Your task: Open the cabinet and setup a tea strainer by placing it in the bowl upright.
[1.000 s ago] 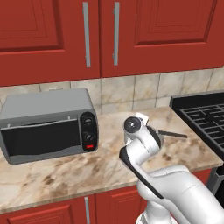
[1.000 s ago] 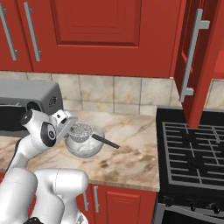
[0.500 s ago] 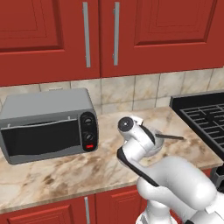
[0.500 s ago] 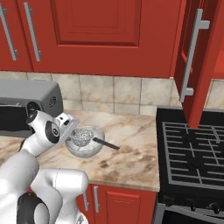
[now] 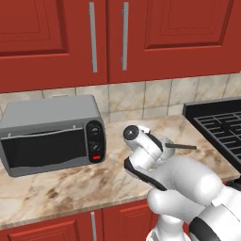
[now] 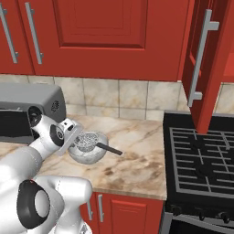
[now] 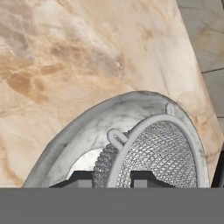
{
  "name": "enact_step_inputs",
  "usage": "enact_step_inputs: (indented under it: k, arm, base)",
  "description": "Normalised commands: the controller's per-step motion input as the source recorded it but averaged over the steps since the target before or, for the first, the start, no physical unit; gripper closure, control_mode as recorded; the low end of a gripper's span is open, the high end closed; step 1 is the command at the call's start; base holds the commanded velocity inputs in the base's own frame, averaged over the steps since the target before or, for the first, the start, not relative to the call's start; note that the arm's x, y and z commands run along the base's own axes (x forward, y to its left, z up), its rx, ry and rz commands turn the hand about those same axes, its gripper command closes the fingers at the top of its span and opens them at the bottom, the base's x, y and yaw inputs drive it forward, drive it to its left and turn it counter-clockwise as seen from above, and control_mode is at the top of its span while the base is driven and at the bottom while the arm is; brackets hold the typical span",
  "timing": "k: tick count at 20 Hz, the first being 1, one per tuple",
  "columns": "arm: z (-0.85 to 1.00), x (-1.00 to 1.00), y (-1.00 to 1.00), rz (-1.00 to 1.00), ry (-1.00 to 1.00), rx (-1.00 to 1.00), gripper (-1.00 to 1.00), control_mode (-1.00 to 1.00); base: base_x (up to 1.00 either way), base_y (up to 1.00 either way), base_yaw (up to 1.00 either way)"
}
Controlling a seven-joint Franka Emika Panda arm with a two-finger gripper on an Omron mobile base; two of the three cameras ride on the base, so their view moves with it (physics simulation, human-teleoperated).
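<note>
Gripper [image 7: 112,179] nearly closed, pinching tea strainer [image 7: 153,153] rim, mesh basket upright inside bowl [image 6: 87,153], dark handle pointing right toward stove [image 6: 201,160].

Your white arm folds low and forward over the counter, elbow bulging near the base, wrist bent down. Your gripper [image 7: 113,177] points downward, its dark fingertips [image 7: 81,178] close together with a narrow gap, pinching the tea strainer [image 7: 148,159] rim between them.
</note>
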Motion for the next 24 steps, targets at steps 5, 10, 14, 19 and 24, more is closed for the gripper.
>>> enact_step_inputs:
  k: [5,10,14,19,24]
  arm:
    - [-0.19,0.02,0.0,0.0,0.0,0.0,1.0,-1.0]
    - [-0.1,0.0,0.0,0.0,0.0,0.0,1.0,-1.0]
    - [-0.1,0.0,-0.02,0.0,0.0,0.0,1.0,-1.0]
    - [-0.1,0.0,-0.13,0.01,0.0,0.0,1.0,-1.0]
    - [-0.04,0.0,0.0,0.0,0.0,0.02,-1.0,-1.0]
  base:
    - [0.0,0.0,0.0]
    - [0.0,0.0,0.0]
    - [0.0,0.0,0.0]
    - [0.0,0.0,0.0]
    - [0.0,0.0,0.0]
